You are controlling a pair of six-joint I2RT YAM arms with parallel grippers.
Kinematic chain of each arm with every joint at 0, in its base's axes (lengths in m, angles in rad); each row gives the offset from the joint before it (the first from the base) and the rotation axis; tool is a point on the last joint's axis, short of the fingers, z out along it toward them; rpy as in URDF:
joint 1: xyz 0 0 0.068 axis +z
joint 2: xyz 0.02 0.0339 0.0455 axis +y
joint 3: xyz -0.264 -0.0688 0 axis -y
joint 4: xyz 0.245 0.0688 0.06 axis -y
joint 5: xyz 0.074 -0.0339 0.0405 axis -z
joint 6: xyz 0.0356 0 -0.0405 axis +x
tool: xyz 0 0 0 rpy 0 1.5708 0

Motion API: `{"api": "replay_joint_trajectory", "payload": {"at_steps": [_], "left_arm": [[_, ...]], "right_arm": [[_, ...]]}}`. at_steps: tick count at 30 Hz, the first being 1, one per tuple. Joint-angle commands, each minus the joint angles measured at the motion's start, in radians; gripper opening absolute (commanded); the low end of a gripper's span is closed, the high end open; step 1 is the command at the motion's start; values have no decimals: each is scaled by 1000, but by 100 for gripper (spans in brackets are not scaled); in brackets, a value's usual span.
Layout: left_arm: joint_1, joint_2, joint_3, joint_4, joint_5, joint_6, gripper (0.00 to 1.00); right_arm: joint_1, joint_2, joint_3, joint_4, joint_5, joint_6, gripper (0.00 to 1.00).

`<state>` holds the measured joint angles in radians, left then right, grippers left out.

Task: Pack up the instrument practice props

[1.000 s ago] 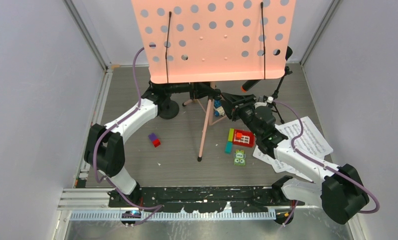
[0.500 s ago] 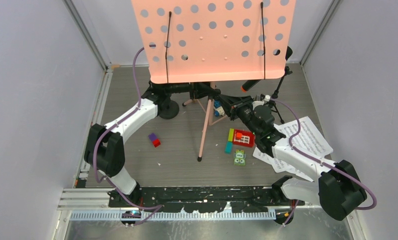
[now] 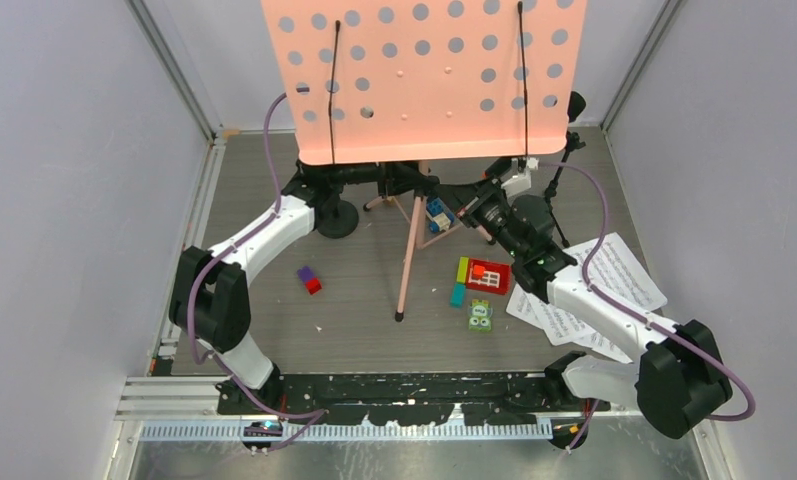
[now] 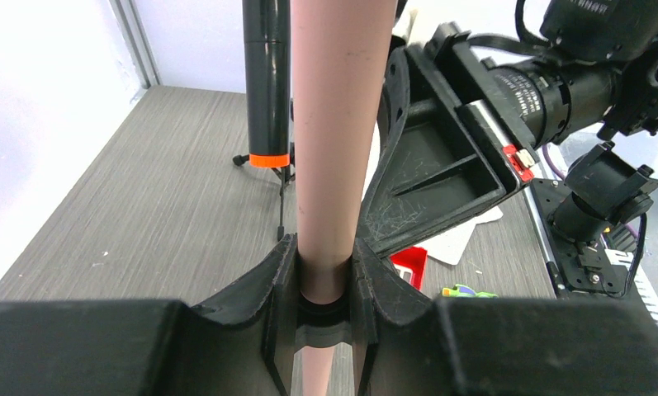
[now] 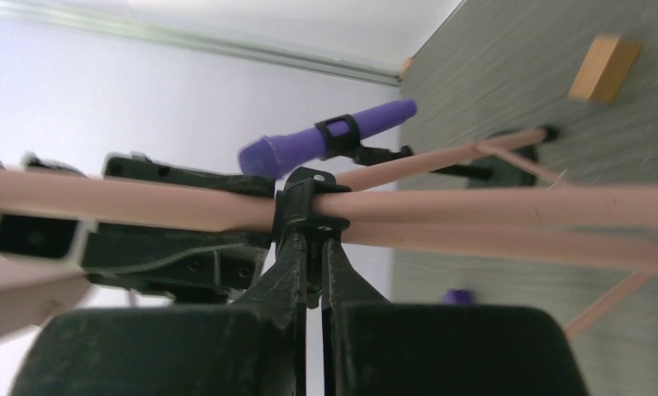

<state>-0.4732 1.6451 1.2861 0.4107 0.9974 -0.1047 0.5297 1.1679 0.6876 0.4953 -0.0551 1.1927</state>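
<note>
The pink perforated sheet-music holder [image 3: 424, 80] stands at the back on its pink pole and tripod legs [image 3: 407, 270]. My left gripper [image 3: 411, 183] is shut on the pink pole [image 4: 333, 124], seen upright between its fingers [image 4: 280, 280]. My right gripper [image 3: 461, 205] is shut on the black collar [image 5: 307, 206] where the legs join the pole. White note sheets [image 3: 614, 275] lie under my right arm. The purple-headed microphone [image 5: 325, 140] sits in a black clip. The black orange-tipped microphone [image 4: 267, 82] is behind the pole. A round black support base [image 3: 336, 218] stands at the left.
A red brick [image 3: 487, 275], a green brick [image 3: 480, 316] and a purple-and-red brick [image 3: 309, 280] lie on the grey floor. The blue toy car [image 3: 437, 215] sits between the tripod legs. A thin black tripod support [image 3: 564, 165] stands back right. Grey walls close both sides.
My right wrist has swung toward the back and rolled, while its fingers stay at the pole's collar. The holder plate has shifted slightly left. My left arm has not moved.
</note>
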Motion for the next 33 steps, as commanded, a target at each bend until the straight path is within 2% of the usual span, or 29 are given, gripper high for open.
{"api": "replay_joint_trajectory", "payload": {"at_steps": [1,4,8,10,12,16,21,25,27,30,33], "left_arm": [[-24,17,26,-53,33,-29,0],[-24,18,26,-52,34,-29,0],[-25,22,31,-52,36,-33,0],[-25,22,30,-53,37,-33,0],[-25,22,30,-53,37,-33,0],[-25,24,31,-55,37,-32,0],[-26,28,35,-52,37,-37,0],[-25,27,32,-52,37,-35,0],[-25,27,30,-52,36,-35,0],[-25,26,30,-55,33,-31,0],[-25,26,31,-58,31,-29,0]], "right_arm": [[22,4,109,31,-190,-580,0],[24,-11,94,18,-279,-861,1],[39,-57,26,92,-398,-1224,1],[60,-89,21,24,-455,-1434,6],[98,-122,42,-141,-467,-1729,11],[207,-162,92,-472,-388,-2203,14],[328,-174,54,-581,-155,-2492,15],[379,-160,8,-535,19,-2617,16],[385,-158,-12,-413,51,-2566,22],[387,-182,24,-300,82,-2234,38],[387,-236,37,-205,85,-1971,53]]}}
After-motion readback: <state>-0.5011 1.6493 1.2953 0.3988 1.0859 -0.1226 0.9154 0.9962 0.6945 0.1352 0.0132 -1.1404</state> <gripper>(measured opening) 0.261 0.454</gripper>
